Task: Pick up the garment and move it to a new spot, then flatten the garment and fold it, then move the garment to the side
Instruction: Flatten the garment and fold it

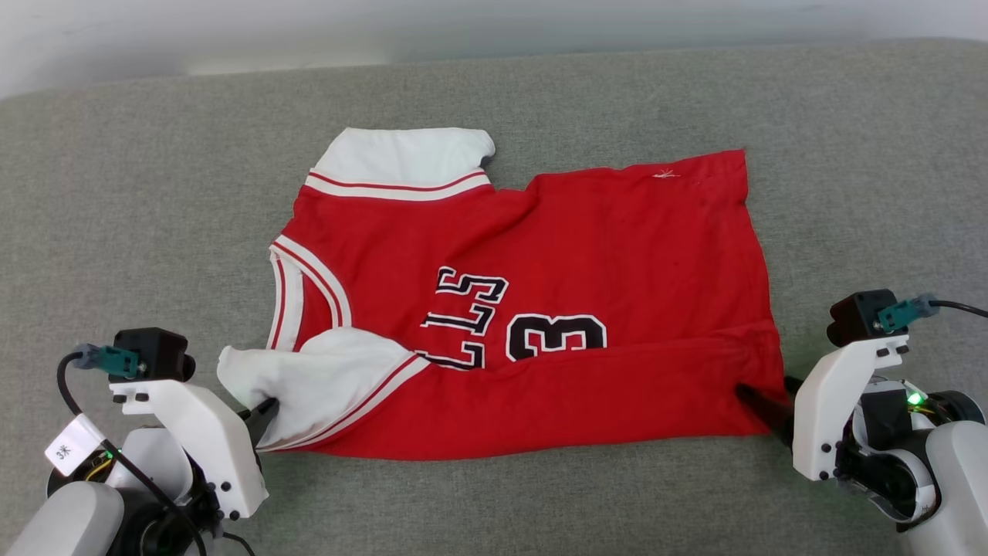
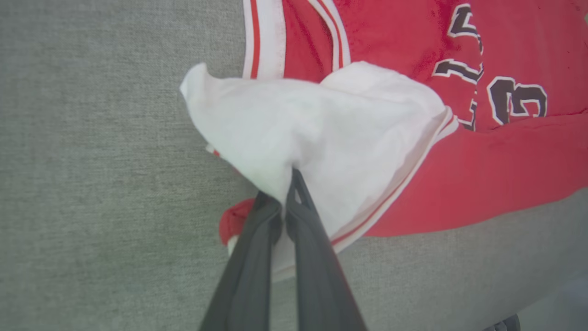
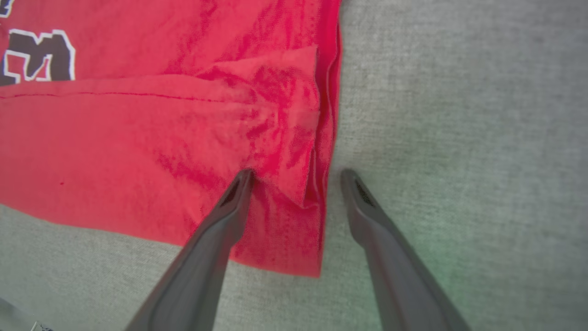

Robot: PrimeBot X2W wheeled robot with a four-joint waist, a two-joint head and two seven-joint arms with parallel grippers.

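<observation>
The garment (image 1: 587,255) is a red jersey with white sleeves and black lettering, lying on the grey cloth surface with its near long edge folded over the print. My left gripper (image 1: 265,408) is shut on the near white sleeve (image 2: 321,133), its fingers (image 2: 298,216) pinching the cloth at the sleeve's edge. My right gripper (image 3: 296,177) stands open at the garment's near right corner (image 3: 294,151): one finger rests on the red cloth and the other on the grey surface beside the hem. In the head view the right gripper (image 1: 764,401) sits at that same corner.
The grey fabric surface (image 1: 154,193) spreads wide on all sides of the garment. A pale wall (image 1: 231,31) runs along the far edge. The far white sleeve (image 1: 401,154) lies flat at the back left.
</observation>
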